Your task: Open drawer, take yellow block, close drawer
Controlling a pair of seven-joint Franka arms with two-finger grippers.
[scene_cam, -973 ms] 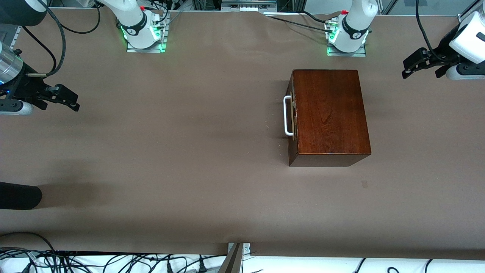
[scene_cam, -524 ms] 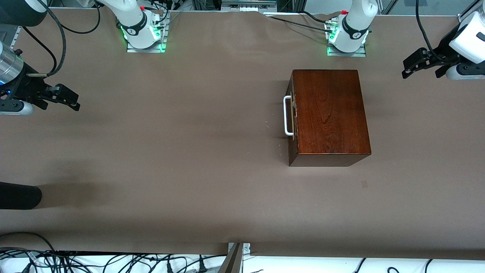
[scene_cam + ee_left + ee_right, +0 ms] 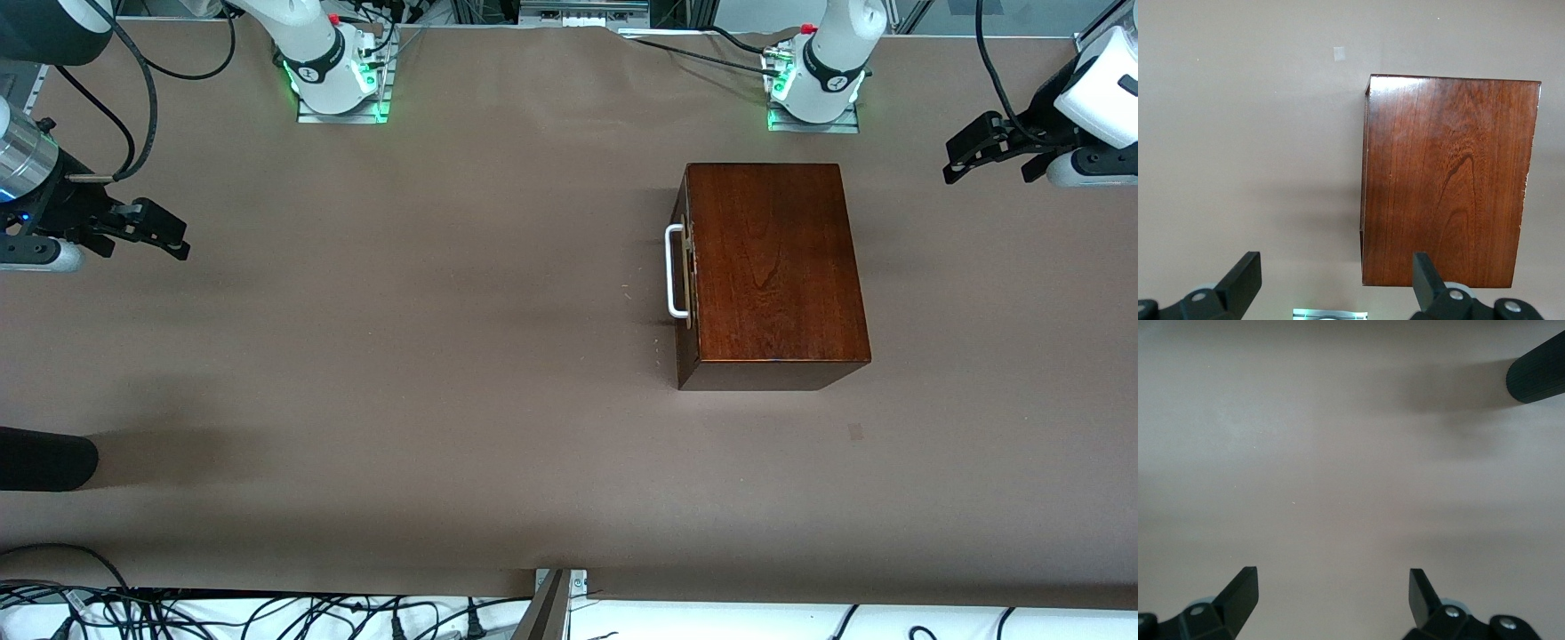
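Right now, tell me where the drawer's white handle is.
In the front view the white handle sits on the shut drawer front of the wooden box, facing the right arm's end of the table.

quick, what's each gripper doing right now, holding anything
Left gripper: open, empty, up over the table's left-arm end.
Right gripper: open, empty, over the table's right-arm end.

left claw [image 3: 991, 160] spread, right claw [image 3: 142, 233] spread

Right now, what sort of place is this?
Likely a robotics lab bench: two arm bases bolted to a paper-covered table, loose cables along its edge, one wooden box as prop.
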